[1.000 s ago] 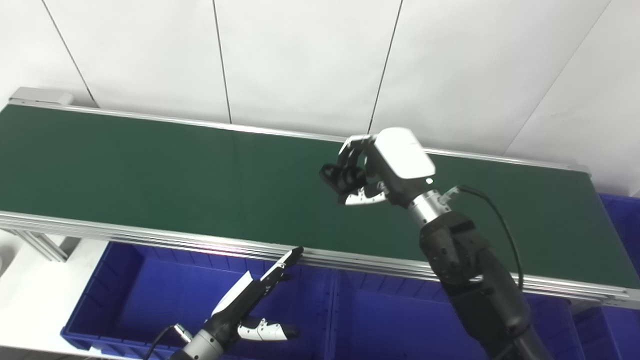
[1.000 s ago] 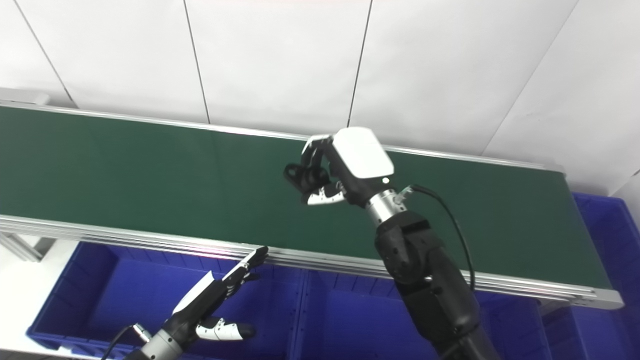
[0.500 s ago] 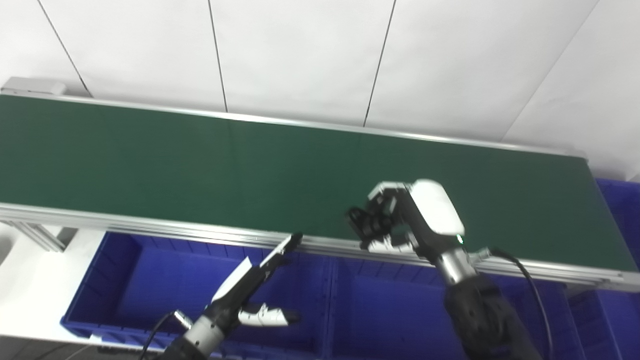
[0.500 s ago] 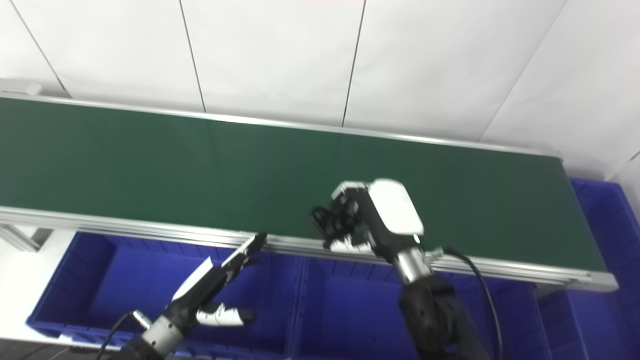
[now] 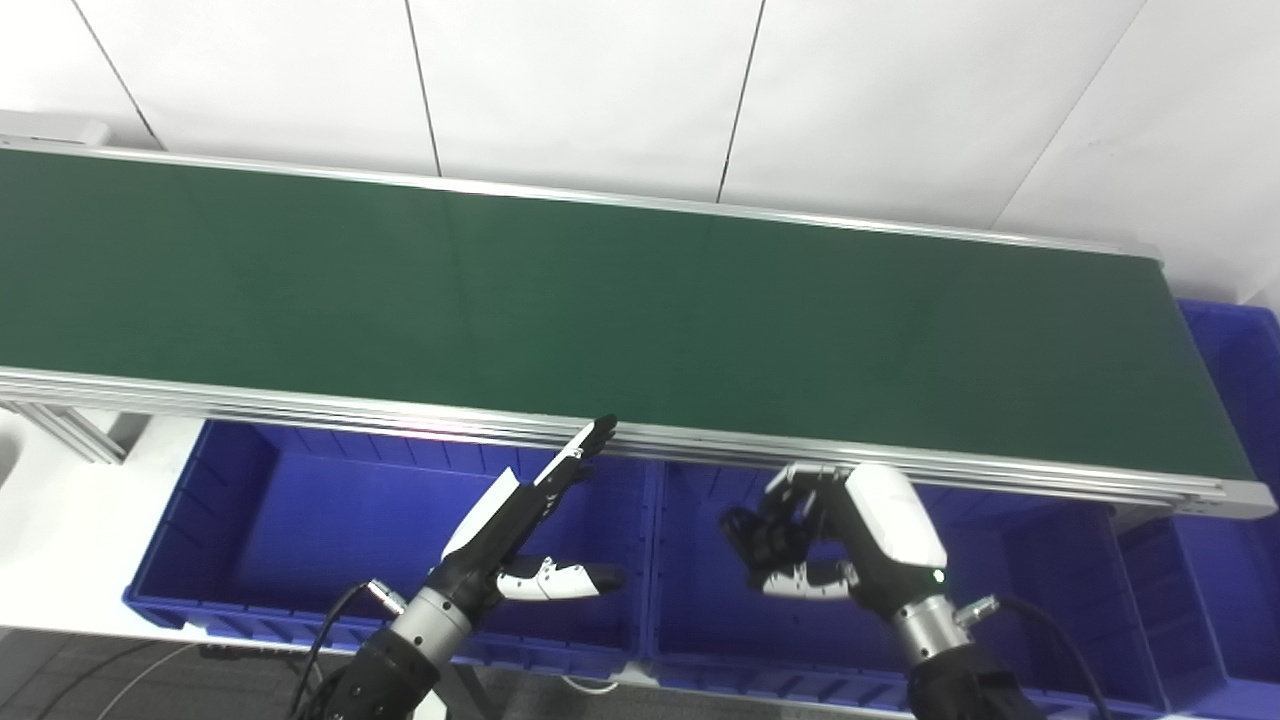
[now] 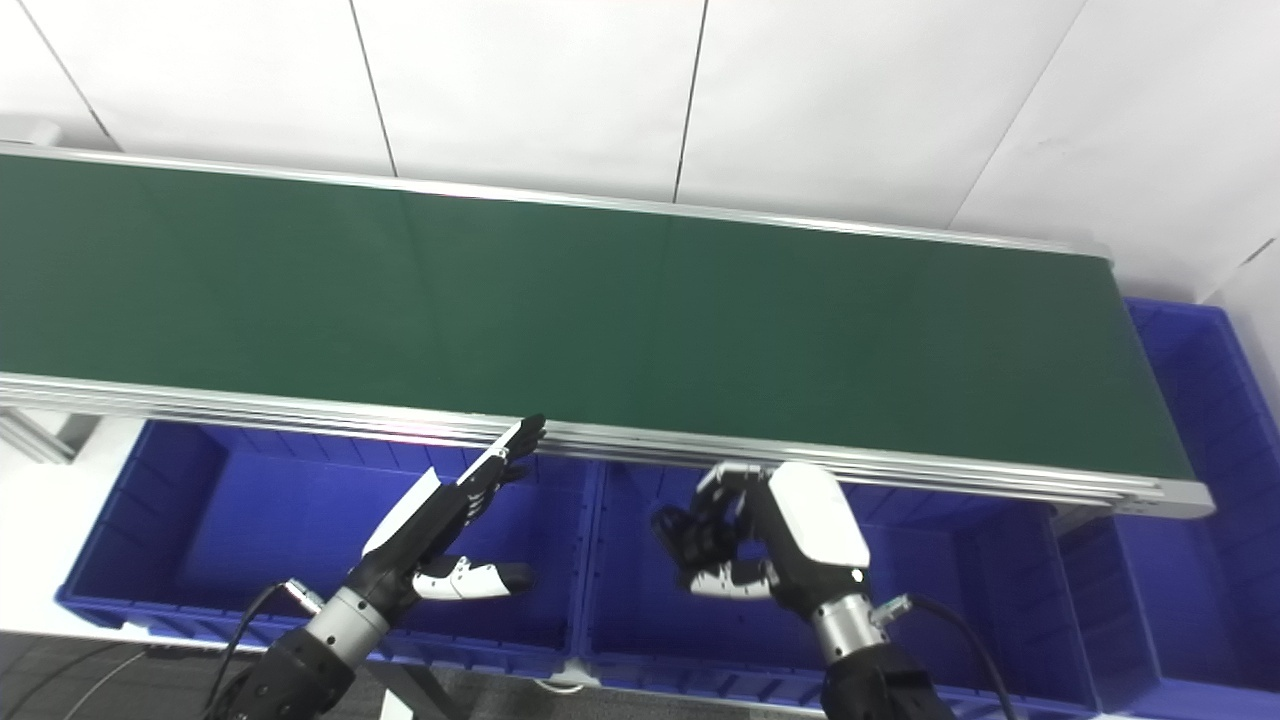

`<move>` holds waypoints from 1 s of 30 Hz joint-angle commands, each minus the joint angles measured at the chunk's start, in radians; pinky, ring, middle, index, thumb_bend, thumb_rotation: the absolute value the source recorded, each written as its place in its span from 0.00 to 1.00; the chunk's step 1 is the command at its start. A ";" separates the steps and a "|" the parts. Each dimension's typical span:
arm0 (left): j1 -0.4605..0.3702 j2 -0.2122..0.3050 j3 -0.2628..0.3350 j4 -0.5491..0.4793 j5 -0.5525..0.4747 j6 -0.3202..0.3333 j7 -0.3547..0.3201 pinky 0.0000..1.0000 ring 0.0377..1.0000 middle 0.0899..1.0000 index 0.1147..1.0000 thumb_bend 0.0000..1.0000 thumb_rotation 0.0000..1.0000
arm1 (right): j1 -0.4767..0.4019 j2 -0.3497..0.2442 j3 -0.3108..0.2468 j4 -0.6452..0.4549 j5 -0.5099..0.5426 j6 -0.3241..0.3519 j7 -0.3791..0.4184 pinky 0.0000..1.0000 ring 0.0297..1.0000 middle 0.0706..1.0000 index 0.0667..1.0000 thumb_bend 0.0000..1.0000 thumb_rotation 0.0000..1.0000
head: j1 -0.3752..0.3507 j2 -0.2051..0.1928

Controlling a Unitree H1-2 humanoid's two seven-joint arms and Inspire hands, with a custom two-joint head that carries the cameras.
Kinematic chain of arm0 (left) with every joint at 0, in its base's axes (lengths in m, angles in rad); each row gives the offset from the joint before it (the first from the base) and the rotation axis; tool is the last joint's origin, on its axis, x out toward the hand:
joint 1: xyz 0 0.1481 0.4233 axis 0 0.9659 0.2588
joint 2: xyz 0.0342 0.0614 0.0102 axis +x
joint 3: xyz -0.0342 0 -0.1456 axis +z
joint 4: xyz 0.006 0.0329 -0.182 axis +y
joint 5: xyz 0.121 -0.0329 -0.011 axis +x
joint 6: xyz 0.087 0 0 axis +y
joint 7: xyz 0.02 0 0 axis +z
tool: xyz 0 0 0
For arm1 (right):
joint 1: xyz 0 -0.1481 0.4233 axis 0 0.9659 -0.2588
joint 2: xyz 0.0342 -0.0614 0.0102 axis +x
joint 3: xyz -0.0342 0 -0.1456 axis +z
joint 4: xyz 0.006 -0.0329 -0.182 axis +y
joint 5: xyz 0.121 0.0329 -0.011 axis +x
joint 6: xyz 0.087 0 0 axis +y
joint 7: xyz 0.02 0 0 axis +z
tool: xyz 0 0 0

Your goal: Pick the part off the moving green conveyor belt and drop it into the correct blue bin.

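Part point(image 5: 762, 533): small, dark, black-looking object pinched in my right hand point(image 5: 835, 540), fingers curled around it and thumb closing from below. Shape of the part is not readable; it merges with the dark fingers point(image 6: 700, 530). Part is off the belt and held above the interior of the middle blue bin point(image 5: 1000, 640), near that bin's left end, clear of the bin floor as far as I can judge.

Green conveyor belt point(image 5: 600, 310): runs the full width of both views, slightly slanted down to the right, aluminium rails along near and far edges. No item is visible on its surface.

My right hand sits just below the near rail of the belt, white back of the hand facing up and to the right, a black cable trailing off the wrist.

My left hand point(image 5: 525, 540): holds nothing, fingers straight and together pointing up toward the near rail, thumb spread out to the side. Fingertips point(image 6: 527, 433) overlap the rail edge in the picture; contact cannot be confirmed. This hand hangs over the left blue bin point(image 5: 250, 530), close to the divider between the two bins.

A third blue bin point(image 6: 1200, 400) shows at the right end of the belt.

White panelled wall point(image 5: 600, 90) behind the conveyor.
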 commanded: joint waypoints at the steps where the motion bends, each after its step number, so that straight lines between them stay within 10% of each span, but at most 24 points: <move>1: -0.013 -0.003 0.003 -0.024 -0.009 -0.009 0.001 0.95 1.00 1.00 1.00 0.75 0.66 | -0.039 0.001 0.001 0.034 0.011 -0.033 -0.029 0.33 0.36 0.44 0.45 0.52 0.00 | 0.001 0.002; 10: -0.007 0.004 0.006 -0.030 -0.004 -0.017 0.000 0.94 1.00 1.00 1.00 0.75 0.66 | -0.120 0.015 0.044 0.154 -0.085 0.117 0.008 0.43 0.50 0.41 0.51 0.52 0.00 | 0.002 0.001; 12: -0.004 0.004 0.007 -0.035 -0.010 -0.011 -0.002 0.95 1.00 1.00 1.00 0.75 0.65 | -0.118 0.017 0.052 0.152 -0.091 0.133 0.013 0.49 0.56 0.53 0.49 0.51 0.07 | 0.000 0.002; 15: 0.000 0.009 0.007 -0.037 -0.011 -0.017 -0.006 0.95 1.00 1.00 1.00 0.74 0.65 | -0.104 0.016 0.057 0.126 -0.074 0.136 0.028 0.71 0.80 0.81 0.81 0.63 0.29 | 0.001 -0.001; 20: 0.007 0.016 0.006 -0.044 -0.011 -0.014 -0.007 0.96 1.00 1.00 1.00 0.74 0.65 | -0.056 0.027 0.049 0.054 -0.054 0.088 -0.026 0.97 0.99 0.99 0.97 0.70 0.51 | 0.000 -0.006; 30: 0.015 0.032 0.009 -0.044 -0.012 -0.005 -0.006 0.95 1.00 1.00 1.00 0.74 0.65 | 0.118 0.114 0.027 -0.188 0.095 0.039 -0.083 0.94 0.99 1.00 1.00 0.69 0.55 | -0.004 -0.031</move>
